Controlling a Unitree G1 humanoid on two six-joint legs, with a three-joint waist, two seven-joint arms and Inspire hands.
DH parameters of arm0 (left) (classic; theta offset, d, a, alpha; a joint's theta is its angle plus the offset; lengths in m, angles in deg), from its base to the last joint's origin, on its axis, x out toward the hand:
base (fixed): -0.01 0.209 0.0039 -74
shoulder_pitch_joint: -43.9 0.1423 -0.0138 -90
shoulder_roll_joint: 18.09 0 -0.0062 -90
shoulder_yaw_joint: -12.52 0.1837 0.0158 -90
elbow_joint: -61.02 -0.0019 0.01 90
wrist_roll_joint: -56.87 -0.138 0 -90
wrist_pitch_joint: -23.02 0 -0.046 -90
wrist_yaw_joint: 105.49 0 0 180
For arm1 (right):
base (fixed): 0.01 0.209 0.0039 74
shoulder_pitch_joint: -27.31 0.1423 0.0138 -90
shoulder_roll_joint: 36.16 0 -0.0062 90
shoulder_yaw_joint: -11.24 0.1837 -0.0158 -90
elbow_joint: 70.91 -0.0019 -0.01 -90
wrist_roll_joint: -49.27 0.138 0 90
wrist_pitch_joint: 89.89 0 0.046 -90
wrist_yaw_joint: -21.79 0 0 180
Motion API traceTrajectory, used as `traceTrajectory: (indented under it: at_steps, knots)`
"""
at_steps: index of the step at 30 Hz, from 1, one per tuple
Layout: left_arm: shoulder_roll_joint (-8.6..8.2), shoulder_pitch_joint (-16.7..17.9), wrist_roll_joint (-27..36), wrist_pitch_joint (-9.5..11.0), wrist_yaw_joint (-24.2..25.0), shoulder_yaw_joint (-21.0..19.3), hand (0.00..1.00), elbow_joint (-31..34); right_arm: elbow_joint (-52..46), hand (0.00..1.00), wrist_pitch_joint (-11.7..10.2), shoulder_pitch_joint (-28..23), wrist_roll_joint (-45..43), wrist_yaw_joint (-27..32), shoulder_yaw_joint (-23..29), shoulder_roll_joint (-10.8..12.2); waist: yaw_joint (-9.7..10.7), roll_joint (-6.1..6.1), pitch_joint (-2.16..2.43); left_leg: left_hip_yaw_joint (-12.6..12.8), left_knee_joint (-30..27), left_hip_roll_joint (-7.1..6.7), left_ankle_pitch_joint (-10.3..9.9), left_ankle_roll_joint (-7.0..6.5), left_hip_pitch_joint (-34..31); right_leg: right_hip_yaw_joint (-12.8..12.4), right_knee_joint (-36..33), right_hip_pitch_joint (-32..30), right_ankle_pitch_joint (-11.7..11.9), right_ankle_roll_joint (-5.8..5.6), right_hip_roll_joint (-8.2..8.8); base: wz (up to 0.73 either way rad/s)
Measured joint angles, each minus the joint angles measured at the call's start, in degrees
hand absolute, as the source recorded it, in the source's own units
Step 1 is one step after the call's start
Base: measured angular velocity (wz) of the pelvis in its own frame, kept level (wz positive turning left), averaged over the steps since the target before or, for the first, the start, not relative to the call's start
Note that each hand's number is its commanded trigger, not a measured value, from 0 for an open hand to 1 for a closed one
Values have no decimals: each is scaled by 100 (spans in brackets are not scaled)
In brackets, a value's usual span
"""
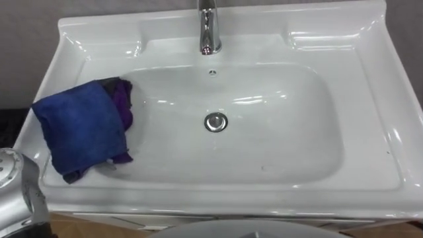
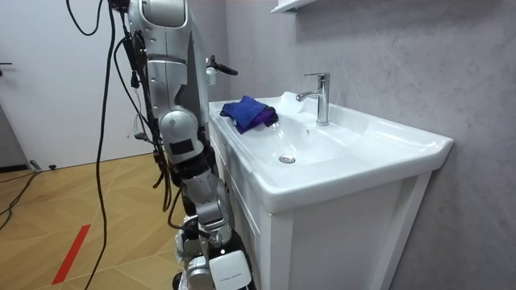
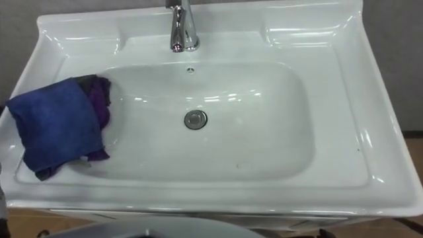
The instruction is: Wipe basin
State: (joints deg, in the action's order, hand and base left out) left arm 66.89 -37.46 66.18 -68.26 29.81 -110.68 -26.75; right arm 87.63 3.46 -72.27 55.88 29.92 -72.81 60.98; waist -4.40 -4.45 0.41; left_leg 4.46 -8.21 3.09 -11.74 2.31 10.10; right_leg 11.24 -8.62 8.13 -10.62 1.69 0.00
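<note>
White basin with tap and drain — blue cloth heaped over its left rim and slope. Left hand off the basin's left end — pose cannot be told.

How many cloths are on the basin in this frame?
2: a blue cloth lies on the basin's left rim, and a purple cloth is bunched under it, toward the bowl. More may be hidden beneath.

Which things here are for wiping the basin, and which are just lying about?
For the job: basin, blue cloth, purple cloth under it.
Just there: tap, drain, wall shelf, red floor strip.
</note>
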Motion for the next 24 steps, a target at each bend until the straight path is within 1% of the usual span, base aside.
traceTrajectory:
  at_steps: [2, 4, 6, 7, 8, 9, 11, 12, 13, 14, 15, 16, 17, 18, 19, 20, 21, 23, 24]
  knots:
    - [0, 71, 331, 107, -193, -175, 0, 0, -3, 0, 17, -8, -14, -2, -3, -12, -68, -6, 4, -3, -1, -3, 0, 0, -3, -3, -1, -11, -5, -2, 1, 0]
    - [0, 181, 672, 146, -341, -300, 0, -25, -42, 0, 26, -38, -14, -6, -5, -12, -82, -12, 7, -8, -2, -4, 0, 0, 5, -2, -1, -18, -5, -2, -1, 3]
    - [0, 320, 1102, 175, -501, -332, 0, -45, -130, 0, 51, -99, -3, -7, -24, -17, -135, 0, 17, -25, -3, -6, 0, 0, -4, 9, -9, -25, -5, -3, 3, 0]
    - [-1, 394, 1389, 175, -591, -318, 0, -84, -161, 0, 69, -135, 16, -5, -26, -18, -205, 6, 18, -25, -3, -7, 0, 0, 2, 6, -12, -23, -4, -2, 3, 0]
    - [-3, 503, 1607, 192, -638, -301, 0, -167, -192, 0, 124, -157, 21, -6, -28, -21, -236, 15, 16, -25, -2, -7, 0, 0, 2, 12, -11, -5, -5, -3, 3, 0]
    - [-3, 549, 1692, 198, -641, -300, 0, -251, -194, 0, 142, -165, 27, -7, -28, -23, -244, 16, 16, -25, -2, -8, 0, 0, 3, 18, -11, 5, -5, -3, 4, 5]
    - [-10, 649, 2077, 202, -695, -298, 0, -617, -194, 0, 182, -179, 49, -7, -34, -22, -294, 12, 8, -53, -3, -10, 0, 0, -7, 46, -15, 4, -6, -4, 9, 6]
    - [-13, 649, 2184, 220, -716, -300, 0, -748, -192, 0, 192, -180, 49, -5, -31, -23, -324, 28, 14, -51, -4, -11, 0, 0, -8, 46, -15, -2, -6, -4, 13, 0]
    - [-18, 677, 2475, 230, -748, -310, 0, -991, -193, 0, 217, -185, 57, -2, -24, -24, -359, 17, 10, -41, -7, -11, 0, 0, -2, 45, -14, -7, -6, -5, 20, 0]
    - [-47, 743, 2724, 249, -769, -308, 0, -1201, -194, 0, 239, -186, 52, 4, -28, -25, -379, 34, 6, -37, -8, -14, 0, 0, -4, 48, -18, -13, -6, -5, 48, 0]
    - [-77, 780, 2800, 255, -786, -308, 0, -1297, -195, 0, 250, -185, 46, 5, -28, -25, -381, 49, 5, -36, -12, -16, 0, 0, -19, 50, -17, -24, -8, -8, 53, 3]
    - [-142, 853, 2950, 260, -856, -292, 0, -1446, -194, 0, 256, -185, 31, 3, -29, -24, -381, 51, 22, -51, -26, -27, 0, 0, -58, 55, -15, -49, -17, -19, 62, 8]
    - [-169, 921, 3063, 271, -876, -244, 0, -1632, -194, 0, 257, -185, 34, -2, -29, -24, -381, 78, 25, -85, -40, -38, 0, 0, -67, 78, -20, -63, -18, -22, 65, 10]
    - [-169, 931, 3067, 281, -868, -229, 0, -1793, -193, 0, 266, -185, 35, -5, -29, -24, -382, 91, 24, -97, -41, -41, 0, 0, -73, 94, -20, -63, -18, -23, 65, 11]
    - [-162, 926, 3066, 334, -825, -208, 0, -2180, -193, 0, 290, -185, 16, -14, -27, -24, -377, 97, 23, -143, -40, -52, 0, -1, -84, 112, -24, -60, -21, -30, 71, 9]
    - [-178, 948, 3069, 335, -806, -182, 0, -2508, -194, 0, 294, -189, -21, -27, -28, -24, -379, 105, 21, -150, -39, -60, 0, -1, -101, 117, -25, -54, -19, -37, 82, 8]
    - [-197, 984, 3069, 335, -804, -163, 0, -2611, -194, 0, 297, -190, -32, -50, -19, -23, -372, 111, 20, -157, -40, -65, -1, -1, -103, 125, -29, -50, -20, -40, 89, 10]
    - [-240, 1019, 3045, 349, -801, -73, 0, -3055, -191, 0, 306, -226, -68, -83, -6, -30, -368, 125, 15, -226, -37, -84, -6, -11, -99, 165, -25, -2, -30, -62, 92, 14]
    - [-240, 1055, 3026, 388, -782, -36, 0, -3221, -190, 0, 306, -231, -77, -83, -6, -34, -375, 142, 4, -226, -37, -85, -9, -15, -100, 168, -25, -6, -32, -66, 94, 6]
